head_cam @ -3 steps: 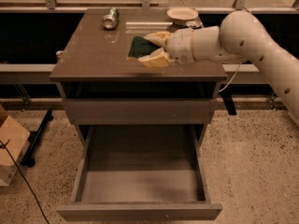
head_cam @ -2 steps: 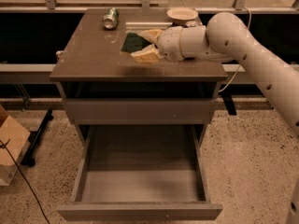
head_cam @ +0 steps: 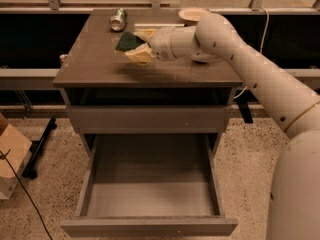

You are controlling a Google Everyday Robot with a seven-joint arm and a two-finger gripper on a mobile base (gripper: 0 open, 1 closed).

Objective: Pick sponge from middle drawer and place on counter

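Observation:
The sponge [head_cam: 129, 41], dark green face up with a yellow body, is between the fingers of my gripper [head_cam: 138, 44] over the counter [head_cam: 95, 59], toward its back middle. The gripper is opening around the sponge, one tan finger [head_cam: 140, 55] below it and one at its far side. I cannot tell whether the sponge touches the counter top. My white arm reaches in from the right. The middle drawer [head_cam: 150, 196] stands pulled out below, its pale grey floor bare.
A can [head_cam: 118, 19] lies on its side at the counter's back left. A pale bowl [head_cam: 192, 15] sits at the back right. A cardboard box [head_cam: 11, 159] and a black cable are on the speckled floor at left.
My gripper has carried the sponge leftward and a little farther back over the counter. The drawer has not moved.

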